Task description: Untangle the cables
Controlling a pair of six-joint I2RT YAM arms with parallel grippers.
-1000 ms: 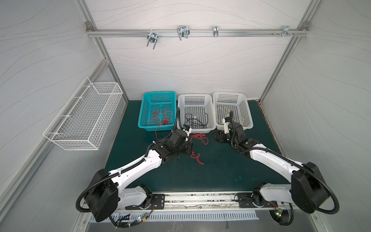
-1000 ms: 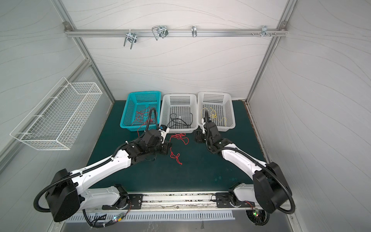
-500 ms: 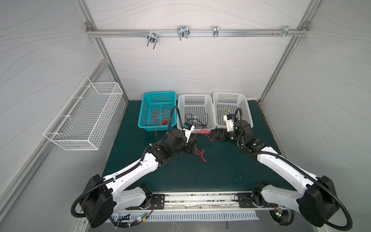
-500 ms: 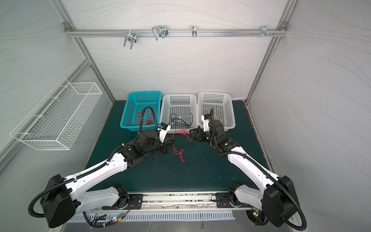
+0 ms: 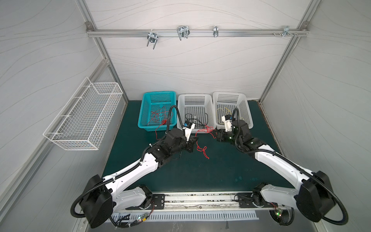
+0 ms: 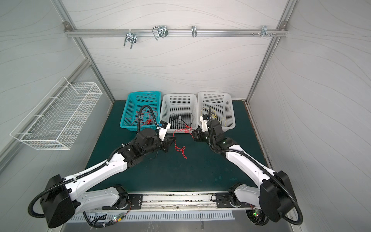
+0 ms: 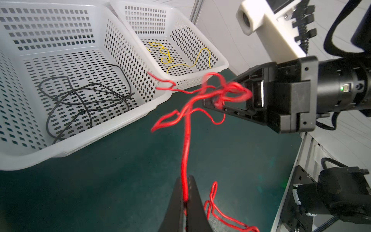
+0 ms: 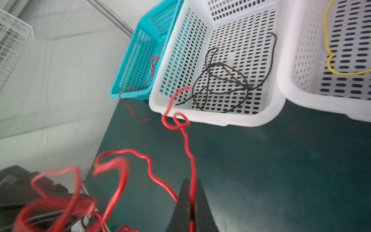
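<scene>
Red cable (image 7: 185, 140) blurs at right claw (image 7: 217, 93); left claw (image 7: 185, 188) partly cropped.

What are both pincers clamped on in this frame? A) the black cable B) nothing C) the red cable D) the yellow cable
C: the left pincer and the right pincer each pinch a strand of the red cable, as their wrist views show.

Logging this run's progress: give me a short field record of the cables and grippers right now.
left gripper: shut on red cable
right gripper: shut on same cable
slack: hanging from grippers
black cable: in middle white basket
yellow cable: in right white basket
teal basket: other red cables, one trailing out
</scene>
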